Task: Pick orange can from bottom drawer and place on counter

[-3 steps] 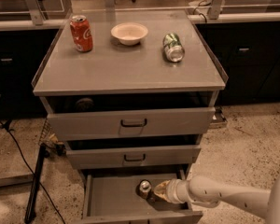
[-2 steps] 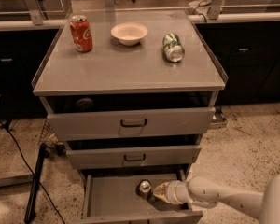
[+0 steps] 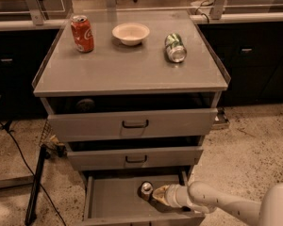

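Red cola can [image 3: 82, 33], white bowl [image 3: 130, 33], green can [image 3: 175, 47] lying sideways

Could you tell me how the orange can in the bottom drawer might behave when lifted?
The orange can stands upright in the bottom drawer, the gripper close beside it. Small, so probably light. Its shiny round metal may be slippery, and knocked over it would probably roll.

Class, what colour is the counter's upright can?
A red can, camera view; gripper sits in bottom drawer.

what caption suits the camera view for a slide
Gripper at the orange can inside the open bottom drawer, below the counter.
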You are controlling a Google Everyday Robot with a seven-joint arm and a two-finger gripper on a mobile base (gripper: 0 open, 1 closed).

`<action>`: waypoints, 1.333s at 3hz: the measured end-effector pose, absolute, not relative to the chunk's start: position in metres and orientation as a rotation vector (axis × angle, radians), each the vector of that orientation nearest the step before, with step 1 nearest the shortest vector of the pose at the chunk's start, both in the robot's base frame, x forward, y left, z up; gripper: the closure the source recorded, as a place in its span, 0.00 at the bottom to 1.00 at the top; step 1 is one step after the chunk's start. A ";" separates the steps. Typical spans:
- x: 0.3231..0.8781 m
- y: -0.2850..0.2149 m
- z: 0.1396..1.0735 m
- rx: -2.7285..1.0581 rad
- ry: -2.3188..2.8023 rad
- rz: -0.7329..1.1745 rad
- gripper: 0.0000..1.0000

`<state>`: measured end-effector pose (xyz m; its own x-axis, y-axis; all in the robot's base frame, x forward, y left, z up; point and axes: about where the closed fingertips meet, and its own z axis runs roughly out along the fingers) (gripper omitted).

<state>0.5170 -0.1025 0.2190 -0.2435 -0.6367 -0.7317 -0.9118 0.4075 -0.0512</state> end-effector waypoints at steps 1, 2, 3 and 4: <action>0.522 -0.098 0.212 -1.308 1.961 0.518 0.41; 0.539 -0.081 0.194 -1.326 1.916 0.531 0.25; 0.549 -0.071 0.180 -1.320 1.909 0.551 0.28; 0.553 -0.065 0.173 -1.314 1.907 0.564 0.28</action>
